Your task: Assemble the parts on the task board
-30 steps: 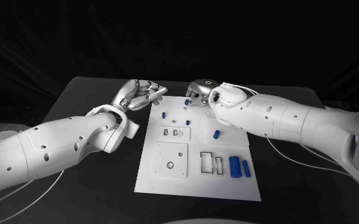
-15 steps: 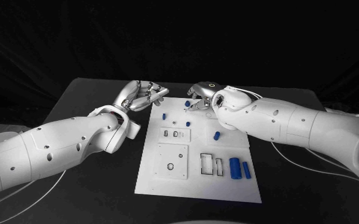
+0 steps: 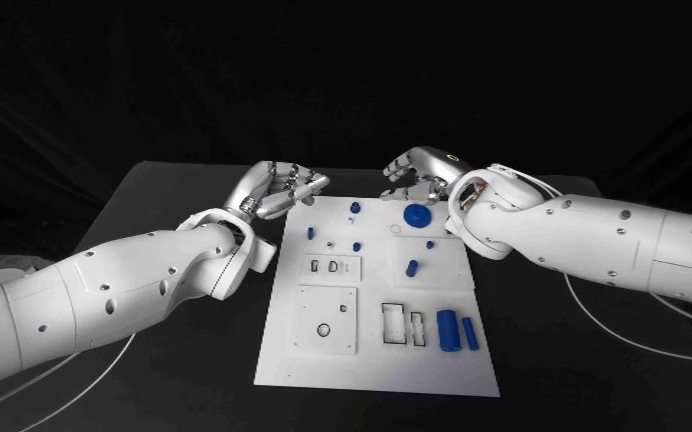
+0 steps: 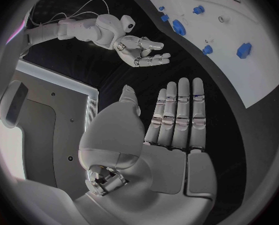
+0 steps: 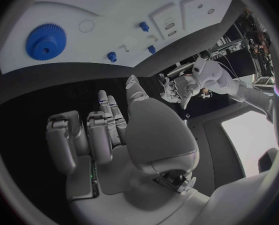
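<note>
The white task board (image 3: 332,362) lies lengthwise on the black table. A round blue gear (image 3: 417,215) lies flat near its far end and is also seen from the wrists (image 5: 46,41) (image 4: 178,27). Small blue parts (image 3: 355,208) (image 3: 413,268) are scattered over the far half. Two blue cylinders (image 3: 449,330) (image 3: 470,333) lie at the near right. My right hand (image 3: 418,172) hovers just beyond the board's far edge, behind the gear, holding nothing (image 5: 96,135). My left hand (image 3: 277,189) is raised at the board's far left corner, fingers straight and apart, empty (image 4: 171,115).
The board (image 5: 114,15) has two raised white plates (image 3: 333,267) (image 3: 326,318) on its left half and rectangular slots (image 3: 404,322) near the middle. Black table surface (image 3: 173,192) runs along both long sides of the board.
My right hand has drawn back from over the board's far end to beyond its edge. The blue gear now shows on the board where the hand was. The left hand has barely moved.
</note>
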{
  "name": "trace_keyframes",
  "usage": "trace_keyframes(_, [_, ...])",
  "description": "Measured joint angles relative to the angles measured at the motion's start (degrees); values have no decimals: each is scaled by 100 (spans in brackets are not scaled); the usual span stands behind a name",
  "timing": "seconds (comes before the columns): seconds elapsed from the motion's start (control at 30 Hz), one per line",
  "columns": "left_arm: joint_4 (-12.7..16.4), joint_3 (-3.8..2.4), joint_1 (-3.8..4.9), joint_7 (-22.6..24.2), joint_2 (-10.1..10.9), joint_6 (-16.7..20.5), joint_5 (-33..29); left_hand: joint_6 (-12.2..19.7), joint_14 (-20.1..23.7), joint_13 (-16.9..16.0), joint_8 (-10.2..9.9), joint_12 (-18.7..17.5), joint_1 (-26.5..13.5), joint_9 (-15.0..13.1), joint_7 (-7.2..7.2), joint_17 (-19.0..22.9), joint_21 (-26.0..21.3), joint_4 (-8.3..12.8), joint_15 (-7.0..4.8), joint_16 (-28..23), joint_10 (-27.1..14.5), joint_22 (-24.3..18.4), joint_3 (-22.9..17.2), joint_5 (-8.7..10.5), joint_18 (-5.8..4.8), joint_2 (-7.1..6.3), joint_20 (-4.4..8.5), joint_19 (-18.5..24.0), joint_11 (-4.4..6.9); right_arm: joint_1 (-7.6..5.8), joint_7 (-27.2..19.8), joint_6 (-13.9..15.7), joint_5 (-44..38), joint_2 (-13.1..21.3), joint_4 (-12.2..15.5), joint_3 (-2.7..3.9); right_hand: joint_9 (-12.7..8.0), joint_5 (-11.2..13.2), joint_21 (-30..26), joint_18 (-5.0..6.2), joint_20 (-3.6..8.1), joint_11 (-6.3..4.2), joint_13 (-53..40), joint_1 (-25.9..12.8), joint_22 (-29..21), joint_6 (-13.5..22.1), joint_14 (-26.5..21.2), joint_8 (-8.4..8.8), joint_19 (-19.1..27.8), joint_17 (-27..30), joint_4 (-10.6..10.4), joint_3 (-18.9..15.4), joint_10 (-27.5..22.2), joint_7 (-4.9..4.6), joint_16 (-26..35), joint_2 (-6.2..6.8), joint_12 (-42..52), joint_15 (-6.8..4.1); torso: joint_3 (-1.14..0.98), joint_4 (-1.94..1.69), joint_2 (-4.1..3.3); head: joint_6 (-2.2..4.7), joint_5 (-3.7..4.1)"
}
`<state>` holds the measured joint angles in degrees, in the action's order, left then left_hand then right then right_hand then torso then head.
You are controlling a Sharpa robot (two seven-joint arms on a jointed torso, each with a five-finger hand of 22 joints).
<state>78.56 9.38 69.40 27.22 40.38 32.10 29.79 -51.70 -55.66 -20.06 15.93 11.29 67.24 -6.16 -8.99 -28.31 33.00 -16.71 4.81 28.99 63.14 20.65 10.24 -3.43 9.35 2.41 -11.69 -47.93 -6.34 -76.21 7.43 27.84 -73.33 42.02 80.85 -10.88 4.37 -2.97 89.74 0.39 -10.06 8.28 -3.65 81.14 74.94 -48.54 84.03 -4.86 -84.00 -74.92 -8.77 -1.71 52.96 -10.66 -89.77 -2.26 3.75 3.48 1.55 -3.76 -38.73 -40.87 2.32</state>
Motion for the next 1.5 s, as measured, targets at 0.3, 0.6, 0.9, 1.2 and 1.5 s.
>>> trace_keyframes(0.3, [-76, 0, -20, 154, -91, -39, -256, 43, 82, 141, -142, -86, 30, -15, -43, 101, -127, 14, 41, -101, -134, -81, 50, 0, 0, 30, -51, 51, -72, -59, -46, 55, 100, 726, 453, -34, -17, 0, 0, 0, 0, 10, 1, 0, -1, 39, 0, 37, 0, 0, 0, 0, -92, -38, 0, 0, 0, 0, -24, 46, 27, -12, 120])
trace_keyframes(0.6, [-82, 1, -35, 241, -55, -80, -416, 43, 81, 151, -142, -109, 53, -20, -42, 110, -151, 14, 41, -101, -164, -87, 49, 0, 0, 53, -51, 51, -61, 37, 44, -76, -256, 894, 428, -50, -32, 0, 0, 0, 0, 29, 1, 0, -1, 75, 0, 70, 0, 1, 0, 0, -111, -74, 0, 0, 0, 0, -24, 46, 35, -19, 186])
trace_keyframes(0.9, [-61, 1, -38, 271, -9, -85, -477, 43, 81, 158, -141, -109, 53, -19, -42, 119, -151, -1, 40, -101, -164, -94, 65, 0, 0, 53, -51, 51, -61, 163, 224, -356, -509, 741, 225, -53, -31, 0, 0, 0, 0, 8, 2, 0, -2, 75, 0, 69, 0, 1, -26, -26, -132, -74, 0, 0, 0, 0, -14, 40, 35, -24, 206])
trace_keyframes(1.2, [-32, 1, -38, 280, 21, -85, -498, 43, 81, 167, -140, -109, 53, -25, -42, 119, -150, -1, 40, -101, -164, -94, 65, 0, 0, 53, -51, 51, -61, 252, 429, -590, -702, 472, -91, -53, -31, 0, 0, 0, 1, -33, 3, 0, -2, 91, -4, 69, 0, 1, -25, -26, -254, -30, 0, 0, 0, -4, -12, 36, 35, -52, 222])
trace_keyframes(1.5, [-10, 1, -38, 281, 53, -85, -505, 22, 101, 172, -163, -109, 53, -25, -62, 127, -184, -1, 61, -101, -163, -102, 64, 0, 0, 53, -50, 50, -61, 339, 668, -757, -967, 252, -336, -51, -25, 0, 0, 1, 106, -74, 3, 33, -3, 22, 1, 68, 0, 2, 0, 0, -378, 187, 0, 33, 0, -105, -14, 41, 37, -50, 234])
